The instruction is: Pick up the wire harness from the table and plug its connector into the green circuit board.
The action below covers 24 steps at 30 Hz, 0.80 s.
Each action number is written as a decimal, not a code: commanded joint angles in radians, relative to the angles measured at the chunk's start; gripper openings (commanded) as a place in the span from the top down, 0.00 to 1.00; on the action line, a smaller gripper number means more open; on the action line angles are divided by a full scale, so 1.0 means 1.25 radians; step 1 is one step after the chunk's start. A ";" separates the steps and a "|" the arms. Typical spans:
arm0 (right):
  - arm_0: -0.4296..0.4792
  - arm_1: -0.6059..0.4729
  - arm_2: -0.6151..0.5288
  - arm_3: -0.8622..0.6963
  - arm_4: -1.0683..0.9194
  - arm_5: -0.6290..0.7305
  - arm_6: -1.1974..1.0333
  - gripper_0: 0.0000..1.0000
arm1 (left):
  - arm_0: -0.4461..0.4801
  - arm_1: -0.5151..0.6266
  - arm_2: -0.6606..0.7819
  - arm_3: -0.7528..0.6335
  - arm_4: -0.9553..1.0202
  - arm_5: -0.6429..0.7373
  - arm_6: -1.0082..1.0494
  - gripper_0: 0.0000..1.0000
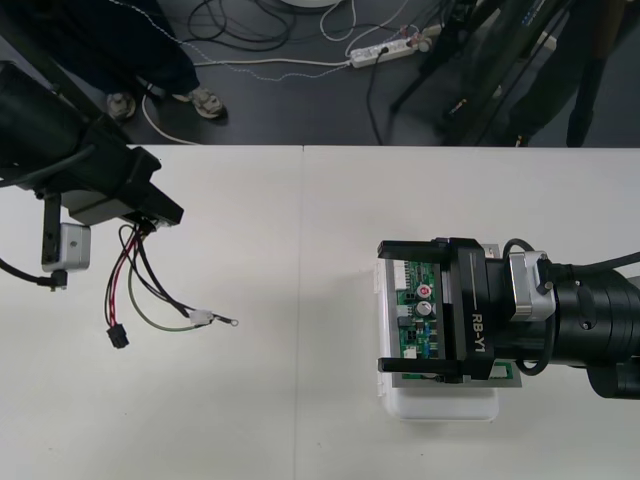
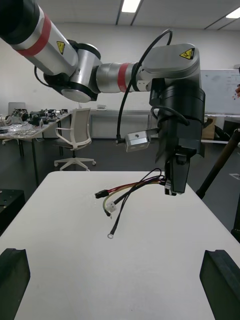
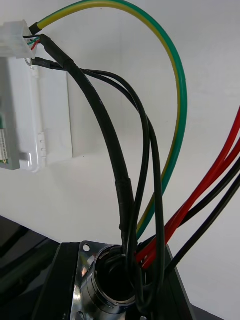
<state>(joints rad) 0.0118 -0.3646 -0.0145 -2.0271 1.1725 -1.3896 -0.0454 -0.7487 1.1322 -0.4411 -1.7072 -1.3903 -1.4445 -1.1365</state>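
Two end effectors, left (image 2: 174, 188) clamping harness (image 3: 124, 195), right (image 1: 390, 305) spread over board (image 1: 412, 330)

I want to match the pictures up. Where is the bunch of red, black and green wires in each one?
Front view: the red, black and green wire harness hangs from the left claw at the left, over the light table.
Right wrist view: the harness dangles from that claw.
Left wrist view: its wires rise from the round metal socket in that claw.
Shared landmark: the left claw holding it.
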 commanded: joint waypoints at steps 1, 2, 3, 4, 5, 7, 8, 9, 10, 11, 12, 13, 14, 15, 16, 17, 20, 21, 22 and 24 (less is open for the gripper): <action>0.009 -0.009 -0.019 -0.024 -0.013 -0.006 0.004 0.00 | 0.091 -0.061 0.144 -0.033 -0.004 -0.101 -0.076 1.00; 0.009 -0.009 -0.019 -0.024 -0.014 -0.008 0.003 0.00 | 0.101 -0.069 0.160 -0.033 -0.006 -0.101 -0.075 1.00; 0.009 -0.009 -0.018 -0.024 -0.013 -0.006 0.001 0.00 | 0.119 -0.085 0.190 -0.033 -0.009 -0.101 -0.075 1.00; 0.009 -0.010 -0.018 -0.024 -0.014 -0.008 0.000 0.00 | 0.135 -0.098 0.215 -0.034 -0.012 -0.101 -0.075 1.00; 0.009 -0.009 -0.018 -0.024 -0.014 -0.008 0.000 0.00 | 0.142 -0.106 0.228 -0.034 -0.013 -0.101 -0.074 1.00; 0.008 -0.010 -0.018 -0.024 -0.013 -0.008 -0.002 0.00 | 0.171 -0.129 0.268 -0.034 -0.017 -0.101 -0.073 1.00; 0.009 -0.009 -0.018 -0.024 -0.013 -0.006 -0.004 0.00 | 0.183 -0.140 0.284 -0.034 -0.017 -0.101 -0.071 1.00; 0.009 -0.010 -0.018 -0.024 -0.013 -0.006 -0.005 0.00 | 0.189 -0.145 0.293 -0.034 -0.017 -0.101 -0.071 1.00; 0.009 -0.010 -0.018 -0.024 -0.013 -0.008 -0.007 0.00 | 0.200 -0.155 0.305 -0.034 -0.017 -0.101 -0.069 1.00; 0.009 -0.010 -0.018 -0.024 -0.013 -0.008 -0.007 0.00 | 0.205 -0.160 0.311 -0.034 -0.017 -0.101 -0.068 1.00; 0.009 -0.010 -0.018 -0.024 -0.013 -0.006 -0.008 0.00 | 0.216 -0.171 0.326 -0.034 -0.017 -0.101 -0.065 1.00; 0.009 -0.009 -0.018 -0.024 -0.013 -0.006 -0.009 0.00 | 0.228 -0.179 0.341 -0.034 -0.016 -0.101 -0.065 1.00; 0.009 -0.009 -0.018 -0.024 -0.013 -0.006 -0.009 0.00 | 0.241 -0.192 0.358 -0.034 -0.016 -0.101 -0.064 1.00; 0.009 -0.009 -0.018 -0.024 -0.013 -0.006 -0.009 0.00 | 0.246 -0.196 0.364 -0.034 -0.016 -0.101 -0.064 1.00; 0.009 -0.009 -0.018 -0.024 -0.013 -0.006 -0.009 0.00 | 0.257 -0.209 0.381 -0.034 -0.014 -0.101 -0.061 1.00; 0.009 -0.009 -0.018 -0.024 -0.013 -0.006 -0.009 0.00 | 0.268 -0.223 0.398 -0.034 -0.016 -0.101 -0.059 1.00; 0.009 -0.009 -0.018 -0.024 -0.013 -0.006 -0.009 0.00 | 0.285 -0.263 0.438 -0.034 -0.024 -0.101 -0.053 1.00; 0.009 -0.009 -0.018 -0.024 -0.013 -0.006 -0.009 0.00 | 0.287 -0.270 0.446 -0.034 -0.025 -0.101 -0.050 1.00; 0.009 -0.009 -0.018 -0.024 -0.013 -0.006 -0.009 0.00 | 0.295 -0.286 0.460 -0.034 -0.025 -0.101 -0.048 1.00; 0.009 -0.009 -0.018 -0.024 -0.013 -0.006 -0.009 0.00 | 0.306 -0.312 0.477 -0.034 -0.024 -0.101 -0.043 1.00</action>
<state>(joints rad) 0.0122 -0.3646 -0.0146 -2.0271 1.1723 -1.3900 -0.0458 -0.3994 0.8054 0.0954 -1.7240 -1.4164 -1.5338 -1.1365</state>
